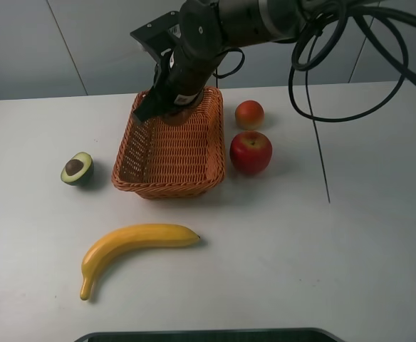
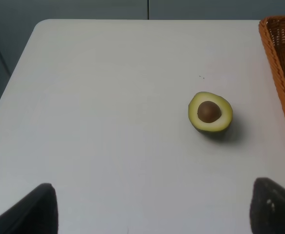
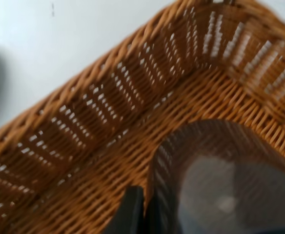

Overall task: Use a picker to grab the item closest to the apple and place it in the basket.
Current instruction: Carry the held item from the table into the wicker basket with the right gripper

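At the upper centre of the high view, the black arm reaches in from the upper right, and its picker (image 1: 153, 105) hangs over the upper left corner of the wicker basket (image 1: 169, 189). The basket sits in the middle of the white desk (image 1: 322, 256).

The right wrist view looks down into the basket. The smoky-grey plastic cup (image 3: 215, 180) is inside it, close to a corner, and the weave shows through the cup's wall. The picker's dark fingers (image 3: 131, 210) stand against the cup's edge and seem to pinch its wall between them, though the picture is too blurred to be sure.

In the high view the glossy red apple (image 1: 251, 152) stands just right of the basket's right rim. A smaller orange-red round fruit (image 1: 249, 114) lies just above it in the frame, near but not touching. At centre left, close to the basket, an avocado half (image 1: 77, 169) lies with its cut face and stone up. A banana (image 1: 133, 246) lies in the lower left, well apart from the basket. Black cables (image 1: 315, 71) loop at the upper right.

The left wrist view shows the left gripper (image 2: 154, 204) over the desk with its two fingers (image 2: 37, 212) spread wide. The avocado half and a stretch of the basket's rim lie beyond them
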You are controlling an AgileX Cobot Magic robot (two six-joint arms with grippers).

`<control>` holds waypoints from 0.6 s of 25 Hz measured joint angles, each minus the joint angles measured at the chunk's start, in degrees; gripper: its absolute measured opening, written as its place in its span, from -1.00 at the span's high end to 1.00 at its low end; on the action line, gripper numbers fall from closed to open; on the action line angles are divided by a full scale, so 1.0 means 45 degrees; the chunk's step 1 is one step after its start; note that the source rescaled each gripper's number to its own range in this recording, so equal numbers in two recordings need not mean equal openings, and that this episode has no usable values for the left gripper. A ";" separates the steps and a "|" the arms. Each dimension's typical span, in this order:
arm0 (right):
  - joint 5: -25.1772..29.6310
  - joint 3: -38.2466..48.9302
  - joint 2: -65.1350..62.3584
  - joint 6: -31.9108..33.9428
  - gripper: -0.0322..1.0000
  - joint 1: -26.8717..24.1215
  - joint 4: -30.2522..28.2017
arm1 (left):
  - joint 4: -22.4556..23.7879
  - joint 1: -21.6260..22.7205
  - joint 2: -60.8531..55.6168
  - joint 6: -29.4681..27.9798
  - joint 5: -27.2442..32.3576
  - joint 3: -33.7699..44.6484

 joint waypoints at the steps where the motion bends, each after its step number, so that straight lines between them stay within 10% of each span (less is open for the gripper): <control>1: 0.0000 0.0000 0.0098 0.0000 0.94 0.0000 0.0000 | 0.0000 0.0000 0.0000 0.0000 0.0000 0.0000; 8: 0.0078 0.0000 0.0507 0.0000 0.88 0.0000 -0.0122 | 0.0000 0.0000 0.0000 0.0024 0.0000 0.0000; 15: 0.0078 0.0000 0.0478 0.0000 -0.18 0.0000 0.0261 | 0.0000 0.0000 0.0000 0.0044 0.0000 0.0000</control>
